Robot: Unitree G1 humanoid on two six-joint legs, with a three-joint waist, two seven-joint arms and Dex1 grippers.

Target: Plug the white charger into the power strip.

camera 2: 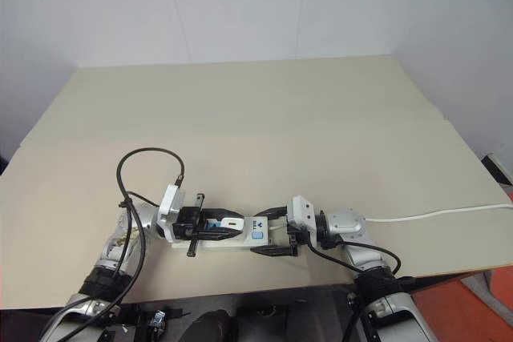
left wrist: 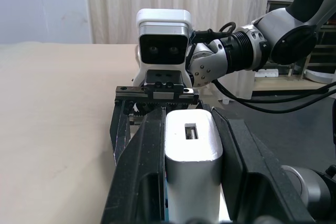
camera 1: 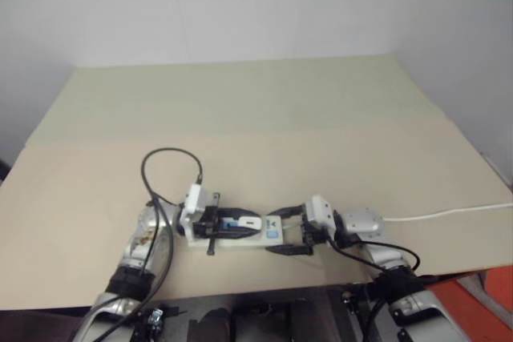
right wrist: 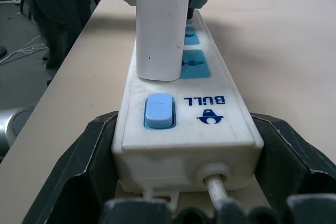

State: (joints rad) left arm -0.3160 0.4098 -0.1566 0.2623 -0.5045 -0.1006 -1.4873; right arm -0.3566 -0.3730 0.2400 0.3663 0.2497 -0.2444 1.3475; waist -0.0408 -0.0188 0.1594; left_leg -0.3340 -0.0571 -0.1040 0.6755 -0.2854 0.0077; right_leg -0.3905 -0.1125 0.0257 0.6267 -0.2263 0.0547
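Note:
The power strip (camera 1: 240, 242) lies flat near the table's front edge, its blue switch (right wrist: 159, 111) toward my right arm. My right gripper (camera 1: 276, 232) is shut on that end, one black finger (right wrist: 89, 156) against each long side. The white charger (right wrist: 163, 24) stands on the strip's top face over a blue socket beside the switch. I cannot tell how deep its pins sit. My left gripper (camera 2: 228, 224) reaches in level from the other side and is shut on the charger (left wrist: 193, 171), a finger on each flank.
The strip's thin white cord (camera 1: 449, 214) runs right across the beige table (camera 1: 264, 118) to its edge. A black cable (camera 1: 168, 166) loops above my left wrist. An orange-red object (camera 1: 481, 302) sits below the table's front right corner.

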